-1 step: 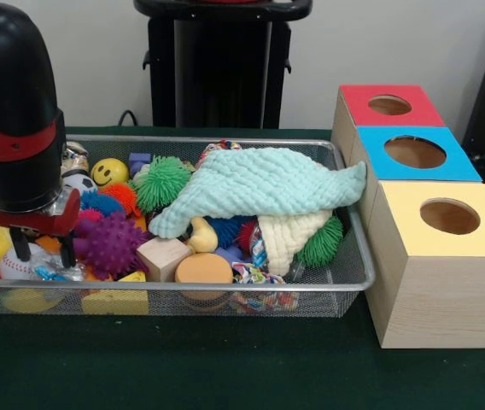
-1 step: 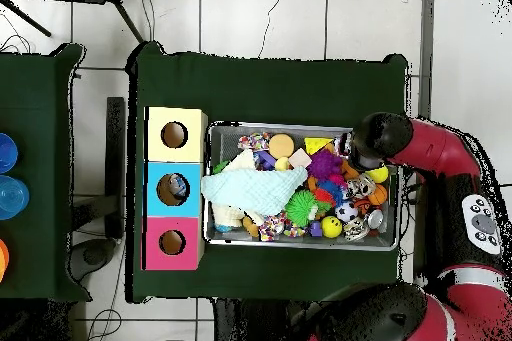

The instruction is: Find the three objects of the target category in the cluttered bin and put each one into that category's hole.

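Wire mesh forms the bin [image 1: 345,278], heaped with toys under a pale green cloth [image 1: 264,190]. The gripper [image 1: 43,249] is lowered into the bin's left end, its fingers apart astride a clear plastic bag, nothing clamped. Searching seems in hand; a grasp is called for next. The target category cannot be told. Only overhead is something seen inside the blue box's hole [image 2: 174,189].

The red and black arm [image 1: 12,111] is held upright, its wrist pointed straight down. The gripper [image 1: 44,254] is seen parted (two dark fingers [image 1: 22,248], apart), with nothing clamped between them.
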Robot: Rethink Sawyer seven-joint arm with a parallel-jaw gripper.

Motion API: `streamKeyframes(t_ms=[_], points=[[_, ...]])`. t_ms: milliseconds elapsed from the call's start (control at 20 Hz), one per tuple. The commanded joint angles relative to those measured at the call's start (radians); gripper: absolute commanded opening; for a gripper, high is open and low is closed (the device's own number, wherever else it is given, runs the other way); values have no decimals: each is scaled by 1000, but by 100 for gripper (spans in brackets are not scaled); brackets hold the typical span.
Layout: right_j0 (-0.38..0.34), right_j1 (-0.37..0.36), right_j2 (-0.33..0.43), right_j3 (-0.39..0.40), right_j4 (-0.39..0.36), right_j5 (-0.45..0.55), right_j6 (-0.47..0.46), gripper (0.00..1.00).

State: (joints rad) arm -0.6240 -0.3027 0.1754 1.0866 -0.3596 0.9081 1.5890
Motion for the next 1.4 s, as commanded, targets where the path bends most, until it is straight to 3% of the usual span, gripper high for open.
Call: streamKeyframes(t_ms=[50,850,1150,1200,1400], points=[[-10,60,80,-61,-30,-145,-48,100],[-12,78,102,-90,-14,-161,-44,100],[-8,81,93,-98,-17,-125,-51,100],[-4,81,85,-100,-17,-113,-38,0],[-3,81,79,-103,-18,-78,-47,0]])
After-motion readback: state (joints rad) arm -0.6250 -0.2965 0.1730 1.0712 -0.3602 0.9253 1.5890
